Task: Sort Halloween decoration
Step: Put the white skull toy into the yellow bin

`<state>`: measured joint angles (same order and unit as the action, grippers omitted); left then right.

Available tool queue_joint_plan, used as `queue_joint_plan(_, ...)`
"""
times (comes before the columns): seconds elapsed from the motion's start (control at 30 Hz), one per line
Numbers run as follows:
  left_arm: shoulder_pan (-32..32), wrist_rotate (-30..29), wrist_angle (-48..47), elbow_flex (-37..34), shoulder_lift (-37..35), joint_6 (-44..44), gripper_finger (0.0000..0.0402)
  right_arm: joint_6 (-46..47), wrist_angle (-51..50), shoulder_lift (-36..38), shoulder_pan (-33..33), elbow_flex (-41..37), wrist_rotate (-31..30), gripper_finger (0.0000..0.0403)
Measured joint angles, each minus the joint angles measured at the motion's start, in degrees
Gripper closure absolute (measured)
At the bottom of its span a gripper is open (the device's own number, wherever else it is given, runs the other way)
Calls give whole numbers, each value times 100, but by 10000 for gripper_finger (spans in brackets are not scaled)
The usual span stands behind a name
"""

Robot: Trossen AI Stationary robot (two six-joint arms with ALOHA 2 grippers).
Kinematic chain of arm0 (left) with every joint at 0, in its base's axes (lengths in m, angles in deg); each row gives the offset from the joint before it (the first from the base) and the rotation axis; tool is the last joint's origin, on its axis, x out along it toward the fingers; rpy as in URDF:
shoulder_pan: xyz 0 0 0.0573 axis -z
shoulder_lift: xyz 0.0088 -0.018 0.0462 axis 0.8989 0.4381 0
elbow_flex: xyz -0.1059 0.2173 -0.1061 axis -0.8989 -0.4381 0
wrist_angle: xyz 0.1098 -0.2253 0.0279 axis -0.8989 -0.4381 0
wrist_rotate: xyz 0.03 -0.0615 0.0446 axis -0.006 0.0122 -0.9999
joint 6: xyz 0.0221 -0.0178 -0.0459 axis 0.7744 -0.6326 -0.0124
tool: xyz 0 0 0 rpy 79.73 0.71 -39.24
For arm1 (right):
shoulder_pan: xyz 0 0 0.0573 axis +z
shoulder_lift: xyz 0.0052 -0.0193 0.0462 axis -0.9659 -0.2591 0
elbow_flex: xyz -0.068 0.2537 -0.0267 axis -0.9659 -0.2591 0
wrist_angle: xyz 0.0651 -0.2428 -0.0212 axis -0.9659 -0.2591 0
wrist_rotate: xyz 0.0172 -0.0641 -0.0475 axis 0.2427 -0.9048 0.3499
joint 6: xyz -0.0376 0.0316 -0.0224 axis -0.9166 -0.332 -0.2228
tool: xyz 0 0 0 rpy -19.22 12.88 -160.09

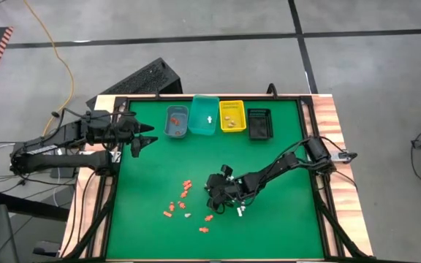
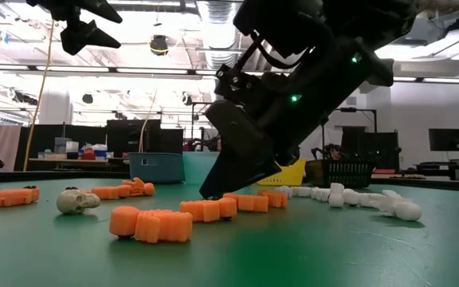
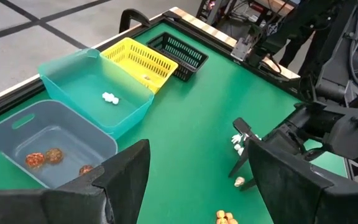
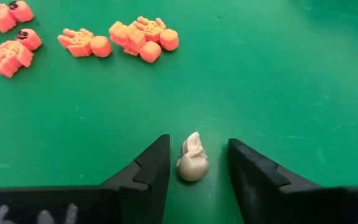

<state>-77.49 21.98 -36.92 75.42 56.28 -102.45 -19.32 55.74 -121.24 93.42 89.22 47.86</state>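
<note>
On the green table mat, near its middle, we saw the right gripper lowered to the surface with its jaws parted around a small tan skull; the skull lay on the mat between the two fingertips, and we could not tell whether either finger touched it. In the right wrist view, orange skeleton pieces lay scattered farther off on the mat, well apart from the skull. From above, that orange scatter sat just to the left of the right gripper, with a couple of white pieces beside it. In the low view we noted a pale skull lying among orange pieces, and white bone-like pieces off to the side.

Along the far edge stood four bins in a row: a grey-blue bin holding a few orange-brown pieces, a teal bin with one white piece, a yellow basket with tan pieces, and a black basket.

The left gripper hung above the table's left edge near the grey-blue bin, its jaws wide apart and holding nothing.
</note>
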Motion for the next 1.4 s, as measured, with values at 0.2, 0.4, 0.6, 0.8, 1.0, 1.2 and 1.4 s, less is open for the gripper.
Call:
queue_joint_plan(0.2, 0, 0, 9, 0, 0, -2, 141, 33, -94, 9, -57, 2, 71, 269)
queue_joint_plan(0.4, 0, 55, 9, 0, 0, -13, 141, 164, -163, 11, -9, 2, 63, 321)
queue_joint_plan(0.6, 0, 65, 2, 0, 0, -13, 141, 409, -175, 15, -4, 2, 83, 360)
queue_joint_plan(0.8, 0, 94, 0, 1, 0, -13, 141, 328, -263, 97, -27, 90, 224, 374)
queue_joint_plan(1.0, 0, 93, 0, 2, -2, 29, 141, 90, -282, 226, -258, 276, 532, 374)
queue_joint_plan(1.2, 0, 93, 0, 2, -2, 33, 141, -411, -352, 617, -688, 302, 607, 374)
queue_joint_plan(1.4, 0, 93, 2, 2, 0, 94, 141, -1021, -525, 1188, -1351, 308, 620, 374)
